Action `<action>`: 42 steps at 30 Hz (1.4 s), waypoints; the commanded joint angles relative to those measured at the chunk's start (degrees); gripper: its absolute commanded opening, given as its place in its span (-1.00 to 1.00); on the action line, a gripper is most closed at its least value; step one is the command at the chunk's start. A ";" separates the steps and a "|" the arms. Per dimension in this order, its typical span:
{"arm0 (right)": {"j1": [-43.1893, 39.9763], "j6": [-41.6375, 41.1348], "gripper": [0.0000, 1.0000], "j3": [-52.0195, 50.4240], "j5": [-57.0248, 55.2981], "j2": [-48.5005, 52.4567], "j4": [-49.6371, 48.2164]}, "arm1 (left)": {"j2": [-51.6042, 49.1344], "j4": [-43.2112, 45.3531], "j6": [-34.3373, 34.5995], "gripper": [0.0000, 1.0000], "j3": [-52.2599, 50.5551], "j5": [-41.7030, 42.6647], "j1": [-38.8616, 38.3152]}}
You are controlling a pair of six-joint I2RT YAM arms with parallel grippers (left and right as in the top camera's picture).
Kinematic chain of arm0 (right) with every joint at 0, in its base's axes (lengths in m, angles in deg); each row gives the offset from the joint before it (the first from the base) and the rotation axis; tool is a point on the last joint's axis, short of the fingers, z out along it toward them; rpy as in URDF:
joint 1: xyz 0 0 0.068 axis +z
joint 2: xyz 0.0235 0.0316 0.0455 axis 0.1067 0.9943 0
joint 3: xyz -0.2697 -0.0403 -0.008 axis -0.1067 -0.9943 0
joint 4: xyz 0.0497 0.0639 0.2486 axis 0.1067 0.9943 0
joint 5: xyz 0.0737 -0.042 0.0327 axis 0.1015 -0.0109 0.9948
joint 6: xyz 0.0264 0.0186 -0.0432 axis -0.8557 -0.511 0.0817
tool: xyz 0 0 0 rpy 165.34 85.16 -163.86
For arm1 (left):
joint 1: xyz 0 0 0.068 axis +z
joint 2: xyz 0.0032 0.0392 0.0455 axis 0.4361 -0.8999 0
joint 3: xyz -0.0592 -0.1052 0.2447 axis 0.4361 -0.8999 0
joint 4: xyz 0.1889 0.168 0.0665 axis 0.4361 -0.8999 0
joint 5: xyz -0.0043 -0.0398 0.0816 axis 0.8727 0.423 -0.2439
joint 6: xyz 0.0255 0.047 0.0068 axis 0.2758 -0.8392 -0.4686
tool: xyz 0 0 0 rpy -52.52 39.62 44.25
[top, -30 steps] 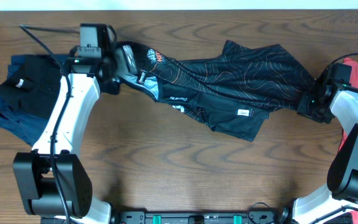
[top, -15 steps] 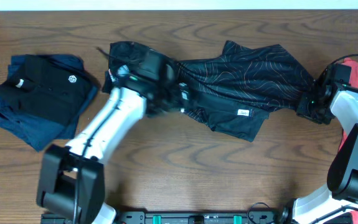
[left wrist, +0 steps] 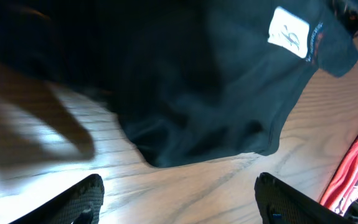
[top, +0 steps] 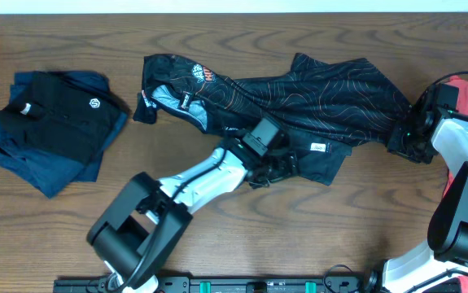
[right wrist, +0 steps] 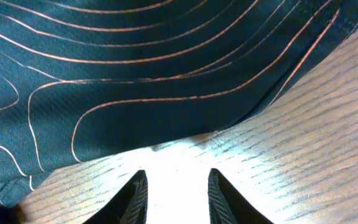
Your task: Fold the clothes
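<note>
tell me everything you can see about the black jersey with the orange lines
The jersey is black, thin sporty-looking fabric with fine orange contour lines, an orange chest logo near its left end, and a small white label by its lower edge. It lies unfolded and rumpled across the far middle of the wooden table. The left gripper, open, is at its lower edge, and the right gripper, open, at its right end. Neither visibly holds it.

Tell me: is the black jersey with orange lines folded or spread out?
Spread, not folded: the jersey lies stretched and rumpled across the table, with one layer hanging loose at its lower edge.
</note>
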 commanded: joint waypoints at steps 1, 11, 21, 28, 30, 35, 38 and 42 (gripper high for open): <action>0.42 -0.07 -0.39 0.26 0.24 -0.24 0.22 | -2.91 -0.04 6.21 0.57 0.13 -2.19 -1.20; 0.42 -0.04 -0.39 0.26 0.22 -0.24 0.48 | -9.40 5.86 10.80 0.01 0.13 -1.73 -1.70; 0.42 -0.02 -0.38 0.26 0.22 -0.24 0.72 | -9.03 1.75 3.72 -0.88 0.13 -3.98 3.13; 0.42 0.02 -0.38 0.26 0.17 -0.24 1.95 | -4.37 -15.89 -6.60 -0.88 0.13 -4.17 11.72; 0.42 0.02 -0.37 0.26 -0.20 -0.24 2.40 | -1.68 -23.65 -10.34 -0.88 0.13 -4.28 13.86; 0.46 1.60 -0.33 0.26 0.76 -0.24 3.76 | 5.92 -41.05 -14.21 -0.88 0.13 -14.67 17.11; 0.83 5.29 -0.28 0.26 6.12 -0.24 6.05 | 10.12 -44.41 -14.40 -0.88 0.13 -20.13 17.62; 2.19 6.05 -0.27 0.26 7.91 -0.24 8.85 | 13.20 -44.52 -14.58 -0.88 0.13 -20.68 17.62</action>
